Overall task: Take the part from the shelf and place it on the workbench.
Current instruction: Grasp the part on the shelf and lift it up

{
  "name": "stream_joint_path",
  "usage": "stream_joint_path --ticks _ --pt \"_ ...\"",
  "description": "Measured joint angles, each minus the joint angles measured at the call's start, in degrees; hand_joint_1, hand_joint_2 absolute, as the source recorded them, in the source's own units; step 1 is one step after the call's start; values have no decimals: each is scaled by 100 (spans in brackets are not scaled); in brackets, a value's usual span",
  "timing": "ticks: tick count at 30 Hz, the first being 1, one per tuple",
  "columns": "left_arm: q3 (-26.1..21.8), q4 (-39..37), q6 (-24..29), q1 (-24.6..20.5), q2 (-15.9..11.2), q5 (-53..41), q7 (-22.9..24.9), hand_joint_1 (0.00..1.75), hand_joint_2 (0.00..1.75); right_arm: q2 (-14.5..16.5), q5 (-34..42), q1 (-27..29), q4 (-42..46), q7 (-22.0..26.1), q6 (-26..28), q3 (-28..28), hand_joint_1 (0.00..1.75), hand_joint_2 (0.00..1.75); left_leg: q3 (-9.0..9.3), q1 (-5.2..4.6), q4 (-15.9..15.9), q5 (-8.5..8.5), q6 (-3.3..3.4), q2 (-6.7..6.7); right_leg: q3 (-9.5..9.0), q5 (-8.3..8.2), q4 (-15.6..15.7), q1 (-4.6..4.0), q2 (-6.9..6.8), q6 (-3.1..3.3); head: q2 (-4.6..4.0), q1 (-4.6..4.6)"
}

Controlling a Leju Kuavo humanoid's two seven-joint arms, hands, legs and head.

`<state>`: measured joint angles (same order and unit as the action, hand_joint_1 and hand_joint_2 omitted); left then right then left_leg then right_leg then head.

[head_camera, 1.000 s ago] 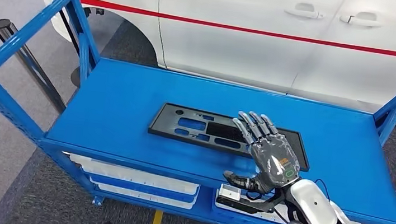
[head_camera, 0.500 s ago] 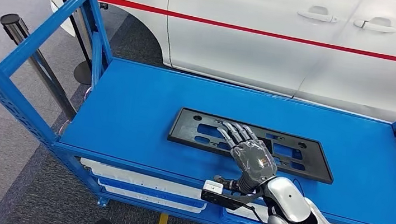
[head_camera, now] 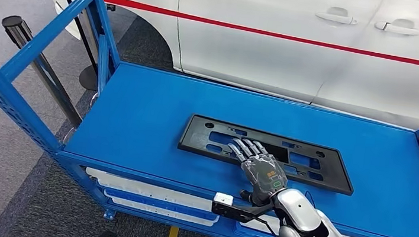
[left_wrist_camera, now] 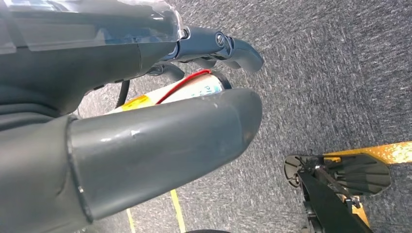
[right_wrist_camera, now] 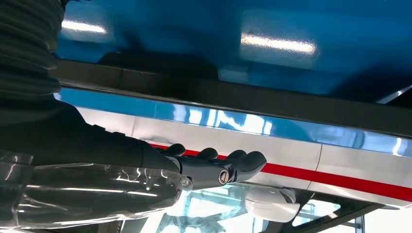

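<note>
1. leftmost, the blue shelf (head_camera: pixel 135 122) carries the black part (head_camera: pixel 208 139), lying flat on its top deck near the front edge.
2. next, the right hand (head_camera: pixel 260 171) hovers over the part's middle, fingers straight and close together, palm down, gripping nothing; there is no contact yet.
3. to grip well, curl the fingers over the part's far edge, thumb under the near edge.
4. lift level, clear of the shelf posts.

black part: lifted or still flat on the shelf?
Flat on the shelf. The part lies level on the blue deck; the right hand hovers over its near edge, fingers extended, no grip visible.
</note>
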<state>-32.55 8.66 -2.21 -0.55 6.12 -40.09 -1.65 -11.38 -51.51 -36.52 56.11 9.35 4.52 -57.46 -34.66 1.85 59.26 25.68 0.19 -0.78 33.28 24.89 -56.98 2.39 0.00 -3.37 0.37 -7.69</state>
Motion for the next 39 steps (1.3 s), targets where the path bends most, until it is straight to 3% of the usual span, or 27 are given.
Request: stream_joint_path --ticks 8,15,20,25,29,39 --pt "-28 0 -30 -11 0 7 45 0 0 206 -235 -68 -375 -107 255 -70 0 175 2 5 -3 -8 -13 7 49 16 -73 -22 3 7 0 0" --pt "-51 0 -61 -18 0 2 45 0 0 670 -1130 -96 -1143 -1144 1175 -71 0 175 3 6 -4 -19 -31 15 74 27 -115 -23 7 24 0 0" --pt "-59 0 -61 -24 0 -3 51 0 0 1055 -1407 -111 -1953 -1421 1715 162 0 175 10 6 -4 -21 -36 23 75 33 -125 -23 6 33 0 0" --pt "-60 0 -61 -29 0 -18 60 0 0 1171 -1669 -113 -2467 -1786 1819 454 0 175 24 6 -4 -20 -40 24 67 36 -126 -23 7 38 0 0" --pt "-62 0 -55 -30 0 -19 60 0 0 1166 -1714 -114 -2771 -1955 1749 705 175 175 46 5 -5 -14 -46 27 51 42 -124 -23 10 45 0 0" --pt "-122 0 80 -26 65 -15 78 0 0 921 -1586 258 -2922 -1757 1779 1234 175 175 81 5 -5 -11 -45 21 10 52 -117 -22 0 45 0 0"
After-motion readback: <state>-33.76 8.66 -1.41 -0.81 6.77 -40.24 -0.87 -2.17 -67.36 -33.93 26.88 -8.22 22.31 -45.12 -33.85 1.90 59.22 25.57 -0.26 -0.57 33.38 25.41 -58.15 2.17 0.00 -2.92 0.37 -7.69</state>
